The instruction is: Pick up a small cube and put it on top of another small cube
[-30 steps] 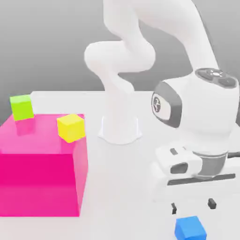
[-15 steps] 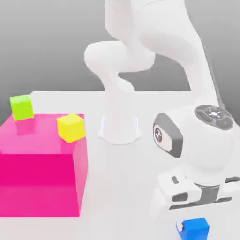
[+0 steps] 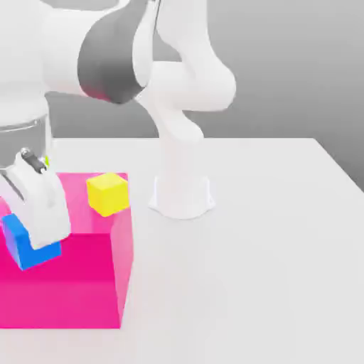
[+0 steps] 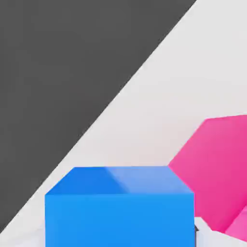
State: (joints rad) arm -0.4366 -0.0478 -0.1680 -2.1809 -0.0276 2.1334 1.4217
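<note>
- Exterior view: the claw (image 3: 30,240) is pinching the blue cube (image 3: 32,255) near the block's (image 3: 67,277) front edge; travelling too low could knock it there.
- Hand view: blue cube beside the block; uneven pinch may tilt it.

my wrist is hiding most of the lime-green cube (image 3: 47,161) (only a sliver is peeking out), and the exterior view's left edge is cutting off the pink block (image 3: 85,263) and my arm (image 3: 21,64).

Blue cube (image 3: 32,245), tilted; in the end effector (image 3: 44,234) (plain, bright).
</note>
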